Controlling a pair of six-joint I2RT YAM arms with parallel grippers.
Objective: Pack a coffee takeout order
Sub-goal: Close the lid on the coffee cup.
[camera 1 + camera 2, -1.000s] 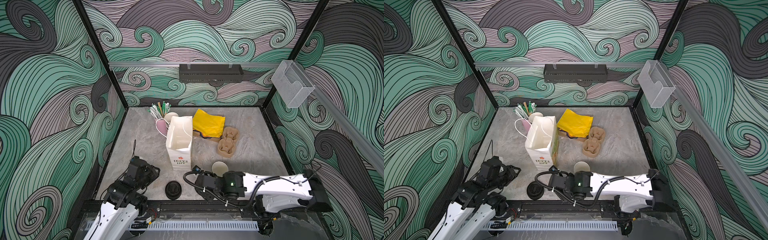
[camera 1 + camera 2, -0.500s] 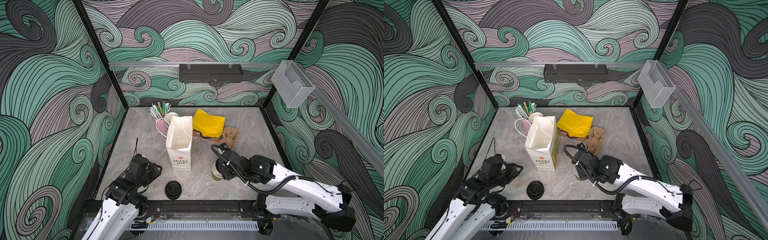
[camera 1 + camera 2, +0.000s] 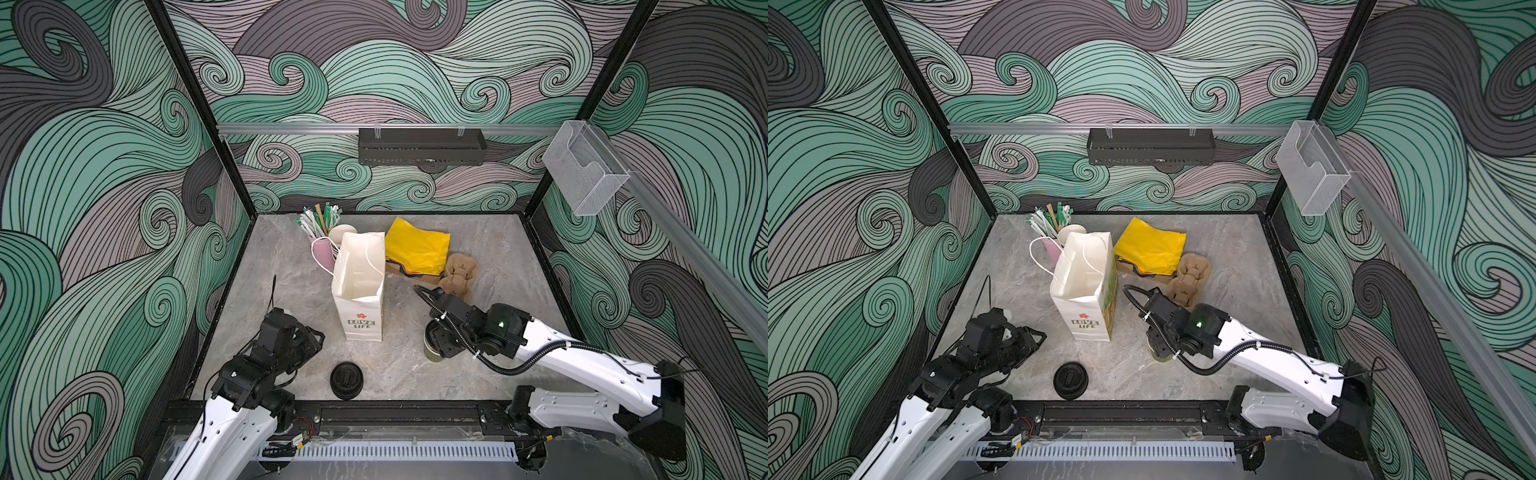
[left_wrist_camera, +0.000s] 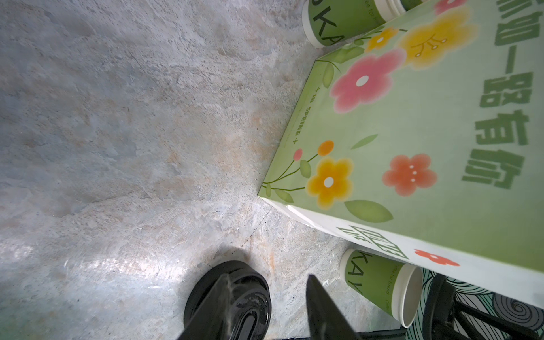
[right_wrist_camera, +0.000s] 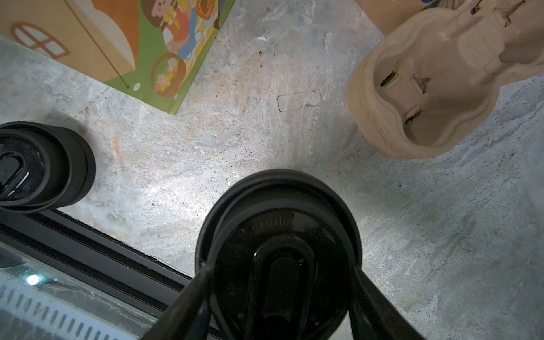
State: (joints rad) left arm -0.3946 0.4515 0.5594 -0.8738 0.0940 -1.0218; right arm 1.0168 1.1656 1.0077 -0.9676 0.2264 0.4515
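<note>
Right wrist view: right gripper [image 5: 279, 266] jaws pinch a black lid [image 5: 276, 206] above the green cup [image 3: 431, 354], at 4 o'clock from the paper bag [image 3: 359, 291]. Left gripper [image 4: 266, 294] jaws spread, empty. Bag looks empty: capping and packing cup, yellow napkins [image 3: 417, 247] remain.

**Top view of the enclosure.** A white paper bag [image 3: 1086, 316] is standing upright and open near the middle of the grey counter [image 3: 1233, 257]. Behind it, a pink cup of straws [image 3: 1052, 248] is standing just beside a cream-lined cup [image 3: 1072, 232]. Yellow napkins [image 3: 1150, 245] are lying fanned out beside tan pulp cup carriers [image 3: 1192, 276]. A loose black lid [image 3: 1070, 380] is resting flat near the front edge. The right gripper [image 3: 1158, 347] is pointing down over an olive-green cup [image 3: 1161, 358] and covering its mouth, apparently touching it. The left gripper [image 3: 1034, 337] is hovering apart from the loose black lid, pointing toward the bag.
</note>
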